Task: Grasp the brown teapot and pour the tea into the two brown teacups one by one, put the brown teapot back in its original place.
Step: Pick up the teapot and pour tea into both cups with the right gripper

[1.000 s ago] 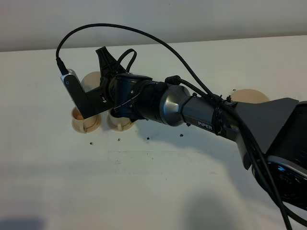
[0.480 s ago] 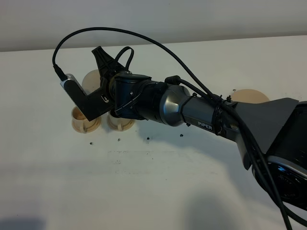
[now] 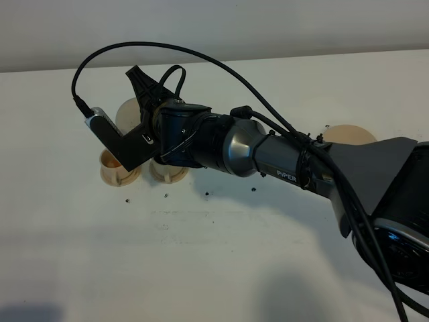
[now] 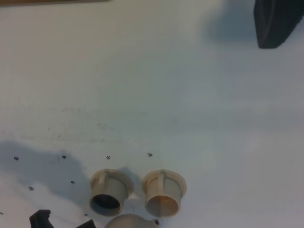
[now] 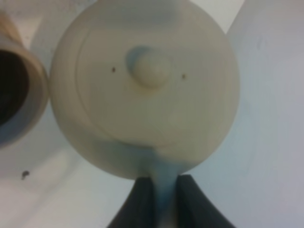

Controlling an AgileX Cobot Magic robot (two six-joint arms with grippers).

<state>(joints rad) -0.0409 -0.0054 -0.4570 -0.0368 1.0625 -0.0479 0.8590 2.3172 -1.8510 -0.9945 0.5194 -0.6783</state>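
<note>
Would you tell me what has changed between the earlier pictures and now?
The right gripper, shut on the handle of the pale tan domed teapot, rolled a little further at the wrist. Its camera end dropped lower and the pot tilted with it. The two small tan teacups and the flat round tan coaster stayed put.

Lab-style test bench: white tabletop, plain pale wall
</note>
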